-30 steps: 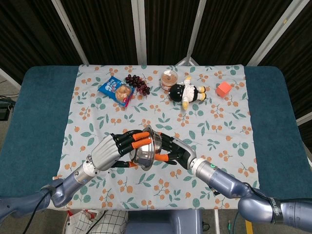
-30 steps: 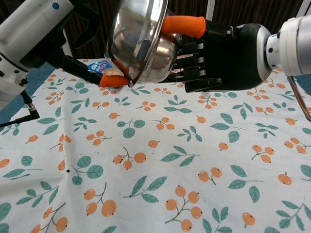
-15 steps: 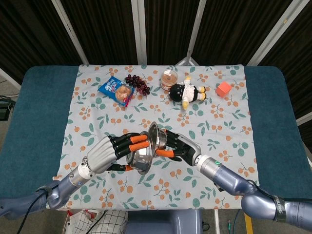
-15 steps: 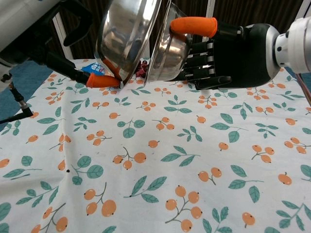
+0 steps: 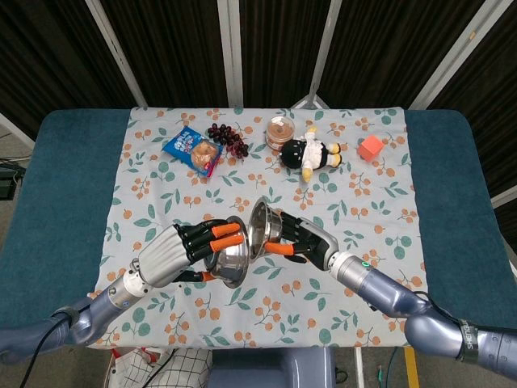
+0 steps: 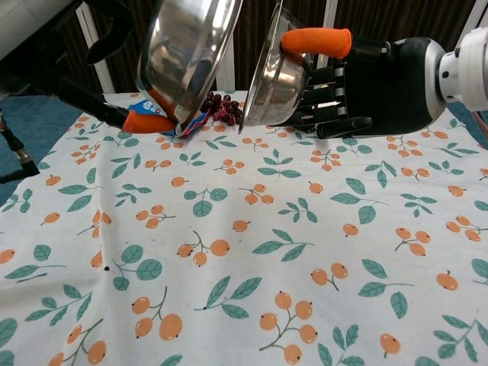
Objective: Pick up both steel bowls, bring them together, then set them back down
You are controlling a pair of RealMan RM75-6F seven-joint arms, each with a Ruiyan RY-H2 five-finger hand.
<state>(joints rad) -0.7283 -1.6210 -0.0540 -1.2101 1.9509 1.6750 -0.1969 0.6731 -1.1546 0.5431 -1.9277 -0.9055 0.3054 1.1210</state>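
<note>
Steel bowls: two, both held up off the counter, side by side with a narrow gap between their rims, not touching in the chest view.
Left bowl (image 5: 226, 257): tilted, its rounded outside facing the chest camera; it sits over the near middle of the cloth.
Right bowl (image 5: 260, 229): tipped on edge, rim turned toward the left bowl, base facing the right palm.
Left hand (image 5: 174, 255): clamped on the left bowl, orange-tipped fingers (image 6: 146, 122) hooked over its rim and under its lower edge.
Right hand (image 5: 300, 241): clamped on the right bowl, an orange-tipped finger (image 6: 314, 40) lying over the top of the rim, dark fingers behind the bowl's wall.
Counter (image 5: 65, 186): blue surface covered by a white cloth (image 5: 363, 202) printed with orange berries and green leaves.
Far edge of cloth: blue snack packet (image 5: 192, 149), dark grapes (image 5: 229, 137), small round jar (image 5: 279, 131), plush toy (image 5: 309, 151) lying just beside the jar, orange cube (image 5: 371, 146) further to the right.
</note>
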